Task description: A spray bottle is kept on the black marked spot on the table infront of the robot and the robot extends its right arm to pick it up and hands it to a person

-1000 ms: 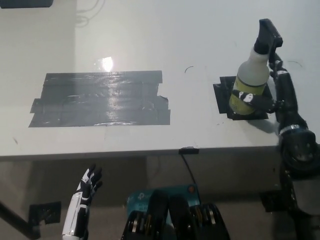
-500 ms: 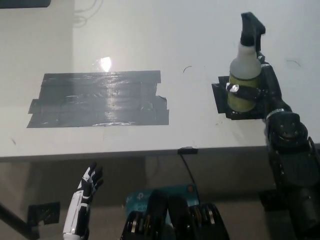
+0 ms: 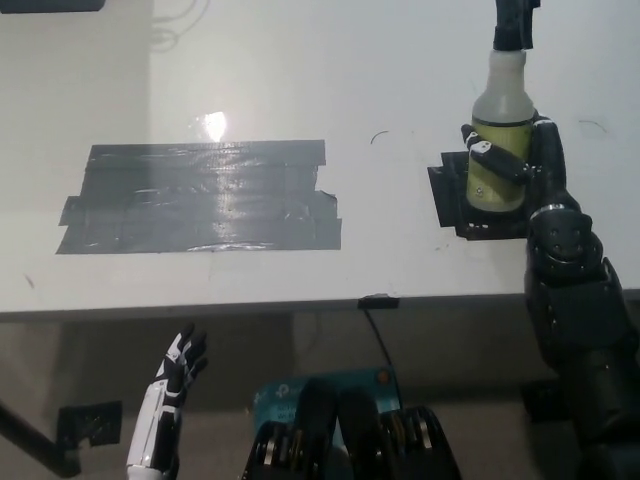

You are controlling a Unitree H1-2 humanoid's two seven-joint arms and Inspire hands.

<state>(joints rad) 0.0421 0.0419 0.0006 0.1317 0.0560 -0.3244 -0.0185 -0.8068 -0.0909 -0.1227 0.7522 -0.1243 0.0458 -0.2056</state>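
Observation:
A spray bottle with a black trigger head, a translucent body and yellowish liquid is held upright by my black right hand, whose fingers wrap its lower half. The bottle is over the small black marked spot at the table's right; its base is in view below the fingers, but contact with the table is unclear. My white left hand rests low at the lower left, below the table edge, fingers apart and empty.
A large patch of dark tape covers the white table's left middle. The table's front edge runs across at mid-picture, with a small black clip on it. A teal object lies below the edge.
The bottle has gone from tilted to upright and sits higher in the picture, its spray head now at the top edge. My right hand has moved with it. The left hand is still.

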